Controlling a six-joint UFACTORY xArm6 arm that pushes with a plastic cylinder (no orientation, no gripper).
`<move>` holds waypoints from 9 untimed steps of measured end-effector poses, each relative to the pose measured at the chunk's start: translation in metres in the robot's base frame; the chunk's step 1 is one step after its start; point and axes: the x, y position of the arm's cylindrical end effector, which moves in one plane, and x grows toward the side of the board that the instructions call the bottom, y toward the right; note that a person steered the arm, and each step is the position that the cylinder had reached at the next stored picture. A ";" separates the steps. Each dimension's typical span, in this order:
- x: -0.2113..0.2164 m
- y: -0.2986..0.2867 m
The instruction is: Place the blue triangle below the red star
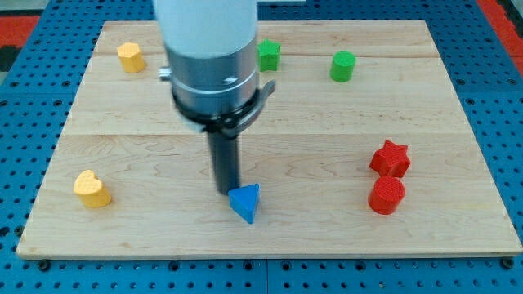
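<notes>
The blue triangle [245,202] lies near the bottom middle of the wooden board [147,147]. The red star [390,158] sits at the right, with a red round block [386,196] right below it and touching or nearly touching. My tip [226,192] is at the end of the dark rod, just left of and slightly above the blue triangle, touching or almost touching its left corner.
A green star-like block [269,55] peeks out beside the arm at the top. A green round block [343,66] is at the top right. A yellow block [130,57] sits at the top left, a yellow heart [92,189] at the lower left.
</notes>
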 end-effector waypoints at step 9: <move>0.031 0.095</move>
